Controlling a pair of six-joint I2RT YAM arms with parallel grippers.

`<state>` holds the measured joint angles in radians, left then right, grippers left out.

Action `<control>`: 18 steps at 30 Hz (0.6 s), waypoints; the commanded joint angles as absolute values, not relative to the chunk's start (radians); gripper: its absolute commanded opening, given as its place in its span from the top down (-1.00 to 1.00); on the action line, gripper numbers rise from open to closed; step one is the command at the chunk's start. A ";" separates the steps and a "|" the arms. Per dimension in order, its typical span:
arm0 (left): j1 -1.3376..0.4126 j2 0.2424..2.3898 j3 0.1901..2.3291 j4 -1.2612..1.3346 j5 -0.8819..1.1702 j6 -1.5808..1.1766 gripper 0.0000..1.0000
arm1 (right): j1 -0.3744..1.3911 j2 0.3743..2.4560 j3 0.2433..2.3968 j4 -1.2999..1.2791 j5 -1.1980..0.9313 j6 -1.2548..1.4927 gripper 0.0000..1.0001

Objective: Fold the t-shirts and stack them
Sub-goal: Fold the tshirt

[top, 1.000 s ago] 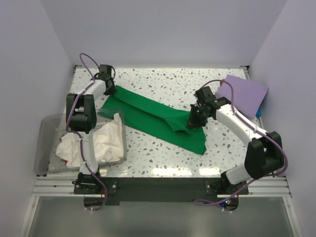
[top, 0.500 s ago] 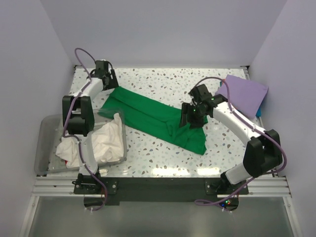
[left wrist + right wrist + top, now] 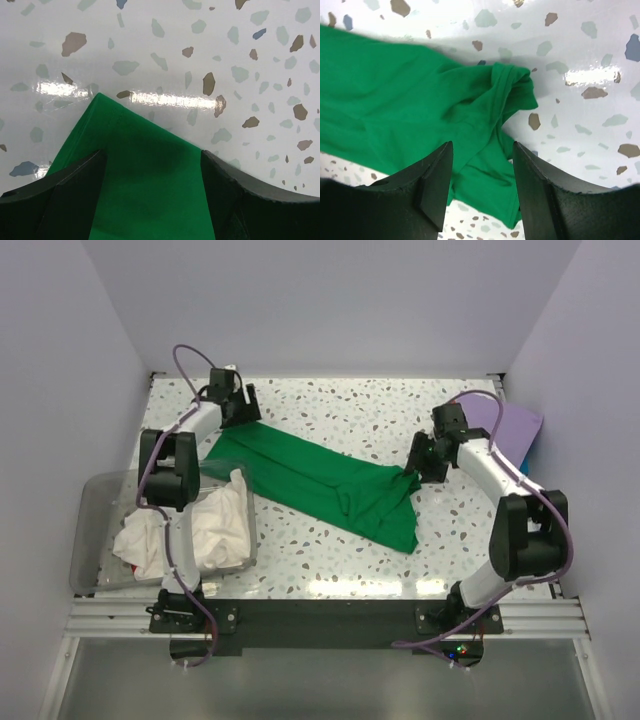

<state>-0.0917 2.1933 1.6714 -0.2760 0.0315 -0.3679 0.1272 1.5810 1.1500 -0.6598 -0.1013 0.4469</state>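
A bright green t-shirt point(image 3: 310, 480) lies on the speckled table as a long folded band from back left to front right. My left gripper point(image 3: 245, 412) stands open at its back-left corner; in the left wrist view that green corner point(image 3: 150, 180) lies flat between the spread fingers point(image 3: 75, 195). My right gripper point(image 3: 415, 468) is open by the bunched right end of the shirt point(image 3: 410, 95), with cloth below its fingers point(image 3: 535, 190) and nothing gripped. A folded lavender t-shirt point(image 3: 515, 430) rests at the back right. White t-shirts point(image 3: 215, 525) are heaped in the bin.
The clear plastic bin point(image 3: 95, 530) sits at the front left, partly over the table's edge. White walls close in the table point(image 3: 330, 405) on three sides. Both arms' cables loop above their wrists.
Both grippers have opened and let go of the green t-shirt. The right gripper has drawn back to the right, off the shirt's end; the left has shifted a little to the right.
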 commanded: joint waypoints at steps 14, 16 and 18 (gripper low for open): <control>-0.083 2.267 1.684 -0.258 0.031 -0.361 -0.62 | 0.081 1.766 1.132 -0.425 -0.097 0.417 0.28; -0.083 2.267 1.677 -0.259 0.023 -0.359 -0.62 | 0.080 1.784 1.141 -0.431 -0.110 0.416 0.47; -0.083 2.264 1.661 -0.259 0.008 -0.357 -0.62 | 0.078 1.784 1.147 -0.443 -0.091 0.414 0.83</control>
<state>-0.0914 2.2395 1.6772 -0.2626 0.0360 -0.3740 0.0845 1.7905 1.1217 -0.4736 -0.0986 0.4217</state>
